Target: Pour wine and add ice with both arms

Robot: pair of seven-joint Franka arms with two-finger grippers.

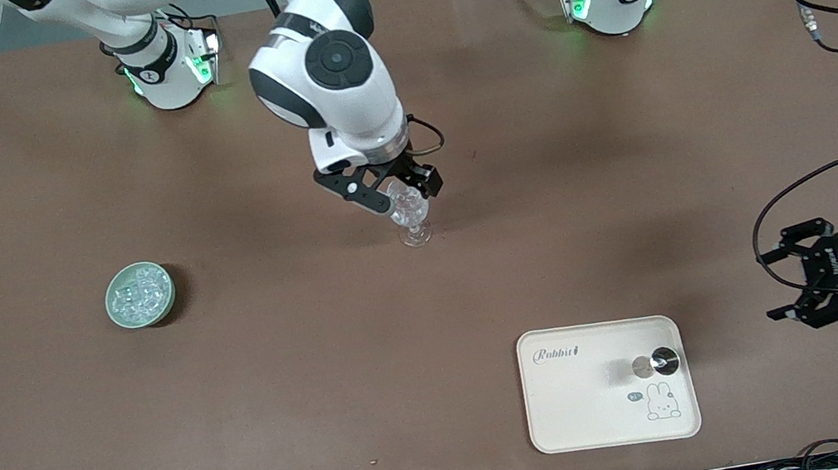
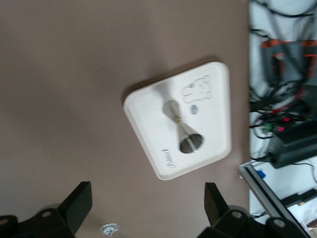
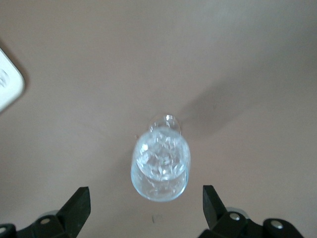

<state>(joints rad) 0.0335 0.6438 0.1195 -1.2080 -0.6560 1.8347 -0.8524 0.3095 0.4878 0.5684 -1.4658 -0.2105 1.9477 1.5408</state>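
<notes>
right gripper [image 1: 401, 186] open, drawing away from clear stemmed glass [image 1: 411, 215], ice already in it | left gripper [image 1: 796, 280] open, moving near cream rectangular tray [image 1: 583, 419]

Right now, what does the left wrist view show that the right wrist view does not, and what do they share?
Only the left wrist view shows the metal jigger on the cream tray, seen whole, and the open left gripper. Only the right wrist view shows into the stemmed glass, with ice in it, under the open right gripper. Both show the brown table; the right shows just a tray corner.
</notes>
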